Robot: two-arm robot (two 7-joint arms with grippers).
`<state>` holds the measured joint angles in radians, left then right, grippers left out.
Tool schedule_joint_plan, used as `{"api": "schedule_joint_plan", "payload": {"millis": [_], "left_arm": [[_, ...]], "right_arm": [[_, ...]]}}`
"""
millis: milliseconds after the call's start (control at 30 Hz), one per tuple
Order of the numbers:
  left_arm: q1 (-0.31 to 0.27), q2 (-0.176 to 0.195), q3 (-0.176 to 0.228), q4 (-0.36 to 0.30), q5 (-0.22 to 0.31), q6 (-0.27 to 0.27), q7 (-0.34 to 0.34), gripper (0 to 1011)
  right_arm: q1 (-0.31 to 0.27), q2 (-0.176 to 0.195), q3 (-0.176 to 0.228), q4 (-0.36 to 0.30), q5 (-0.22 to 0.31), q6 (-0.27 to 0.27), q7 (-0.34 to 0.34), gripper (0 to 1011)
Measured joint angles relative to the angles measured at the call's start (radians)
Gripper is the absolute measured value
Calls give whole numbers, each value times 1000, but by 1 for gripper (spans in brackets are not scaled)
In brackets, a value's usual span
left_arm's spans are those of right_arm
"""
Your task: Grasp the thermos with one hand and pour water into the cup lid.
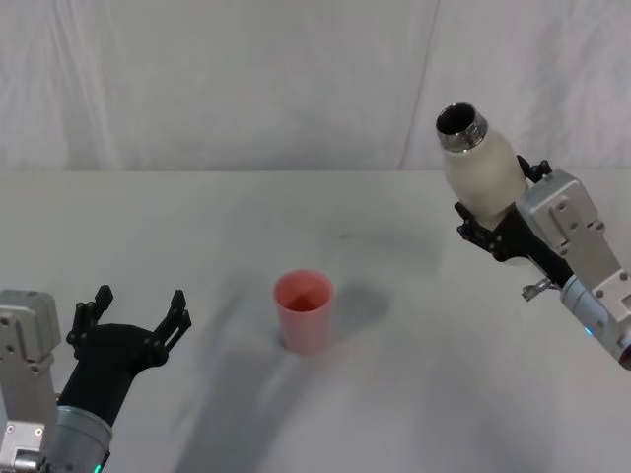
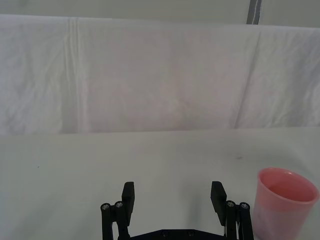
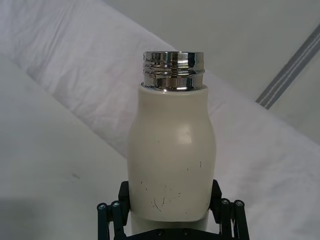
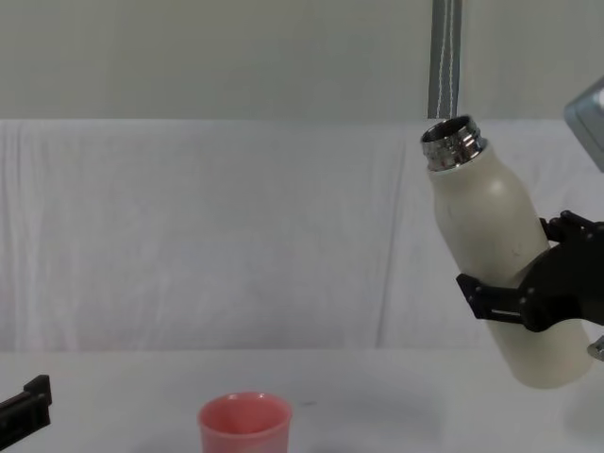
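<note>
The cream-white thermos [image 1: 480, 169] hangs in the air at the right, well above the table, tilted with its open steel neck [image 4: 453, 143] leaning left. My right gripper [image 1: 493, 222] is shut around its lower body; the wrist view shows the bottle [image 3: 171, 160] between the black fingers [image 3: 227, 215]. The salmon-pink cup lid stands upright on the white table near the middle, to the left of and below the thermos [image 4: 500, 269]; it also shows as cup lid and cup lid. My left gripper [image 1: 138, 315] rests open low at the left, left of the cup lid.
A white cloth covers the table [image 1: 414, 394] and drapes the wall behind. A grey vertical post [image 4: 445, 57] stands at the back right. Bare tabletop lies between the cup lid and both arms.
</note>
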<state>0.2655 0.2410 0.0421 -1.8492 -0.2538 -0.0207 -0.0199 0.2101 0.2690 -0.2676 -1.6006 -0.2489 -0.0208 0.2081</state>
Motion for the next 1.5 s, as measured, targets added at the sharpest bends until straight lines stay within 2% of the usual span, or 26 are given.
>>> {"api": "schedule_joint_plan", "payload": {"millis": [267,467,733,1000,1133,1167,1233,1500], "left_arm": [[0,0,0,0,0,0,0,1001],[0,0,0,0,0,0,0,1001],[0,0,0,0,0,0,0,1001],[0,0,0,0,0,0,0,1001],[0,0,0,0,0,0,0,1001],[0,0,0,0,0,0,0,1001],[0,0,0,0,0,0,0,1001],[0,0,0,0,0,0,0,1001]], "right_arm": [[25,12,-23,9,-23,23,17,950],[40,27,-53,16,-59,27,25,950],[63,52,-103,33,-138,29,29,950],[82,54,-150,58,-207,28,22,950],[95,55,-183,77,-262,25,8,950],[95,55,-183,77,-262,25,8,950],[104,60,-203,85,-301,23,-1,950],[117,66,-242,102,-374,15,-21,950]]}}
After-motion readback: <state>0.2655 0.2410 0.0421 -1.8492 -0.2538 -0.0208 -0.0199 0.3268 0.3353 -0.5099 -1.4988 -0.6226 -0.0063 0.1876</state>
